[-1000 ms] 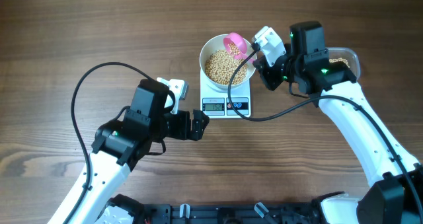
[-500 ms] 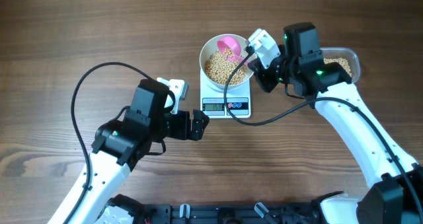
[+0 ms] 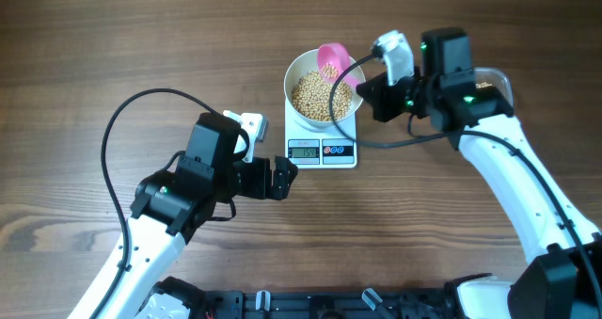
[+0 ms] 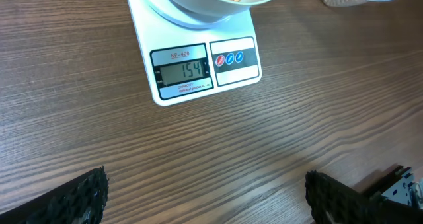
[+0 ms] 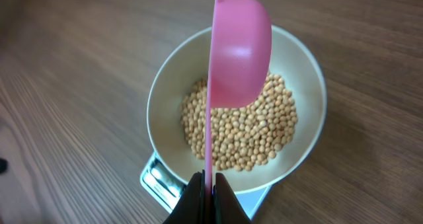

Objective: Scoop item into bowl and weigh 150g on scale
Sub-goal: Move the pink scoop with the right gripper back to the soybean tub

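- The right pincer (image 5: 207, 186) is shut tight on the thin handle of a pink scoop (image 5: 239, 52), its two dark fingers pressed together around it.
- The scoop is turned on its side. The right wrist view shows its rounded back, and the handle runs edge-on down to the fingers. I can see some beans in it from overhead.
- From overhead the scoop's cup hangs over the far right rim of the bowl (image 3: 292, 78).
- The bowl is white and round. It sits on the scale (image 4: 198, 26) and covers most of its platform.
- The beans (image 5: 244, 135), small, round and tan-yellow, lie in a heap across the bottom of the bowl. The inner wall is bare above them.
- The scale's grey display (image 4: 180, 69) faces the left arm and reads 154. A dark button panel (image 4: 234, 57) sits just beside it on the same front edge.
- The left pincer (image 4: 206, 181) is spread wide and holds nothing. Its two black fingers show at the lower corners of the left wrist view.
- It hovers over the brown wooden surface (image 3: 113, 37), near the front of the scale and apart from it.
- A clear tub (image 3: 503, 86) holding more beans sits to the right of the scale, partly hidden under the right arm.
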Controlling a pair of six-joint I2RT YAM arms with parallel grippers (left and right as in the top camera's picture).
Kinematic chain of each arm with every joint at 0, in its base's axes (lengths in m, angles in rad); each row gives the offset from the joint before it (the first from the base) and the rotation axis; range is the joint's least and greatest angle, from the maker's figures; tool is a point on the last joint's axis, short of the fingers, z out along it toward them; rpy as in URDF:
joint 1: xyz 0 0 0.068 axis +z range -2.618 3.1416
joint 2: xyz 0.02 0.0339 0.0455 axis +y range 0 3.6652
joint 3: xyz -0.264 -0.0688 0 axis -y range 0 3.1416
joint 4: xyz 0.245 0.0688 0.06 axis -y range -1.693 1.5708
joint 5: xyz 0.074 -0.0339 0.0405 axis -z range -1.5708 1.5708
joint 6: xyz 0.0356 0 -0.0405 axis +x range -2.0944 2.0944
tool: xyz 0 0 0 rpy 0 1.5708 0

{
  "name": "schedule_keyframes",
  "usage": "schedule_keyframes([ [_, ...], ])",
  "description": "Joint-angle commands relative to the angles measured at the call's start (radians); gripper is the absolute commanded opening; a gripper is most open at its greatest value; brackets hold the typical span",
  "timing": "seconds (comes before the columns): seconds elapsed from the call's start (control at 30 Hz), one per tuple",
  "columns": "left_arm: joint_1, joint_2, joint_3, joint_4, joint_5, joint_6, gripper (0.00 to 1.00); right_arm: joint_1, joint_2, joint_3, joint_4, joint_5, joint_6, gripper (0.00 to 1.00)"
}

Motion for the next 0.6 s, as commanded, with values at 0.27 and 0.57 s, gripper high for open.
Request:
schedule_keyframes([
  [0.27,0.006,0.002,0.01,0.003,0.009,0.021,1.0,-0.322,-0.045,0.01,0.029,-0.243,0.135,0.04],
  [0.57,0.006,0.002,0.01,0.003,0.009,0.021,1.0,-0.552,-0.143,0.01,-0.089,-0.1,-0.015,0.04],
])
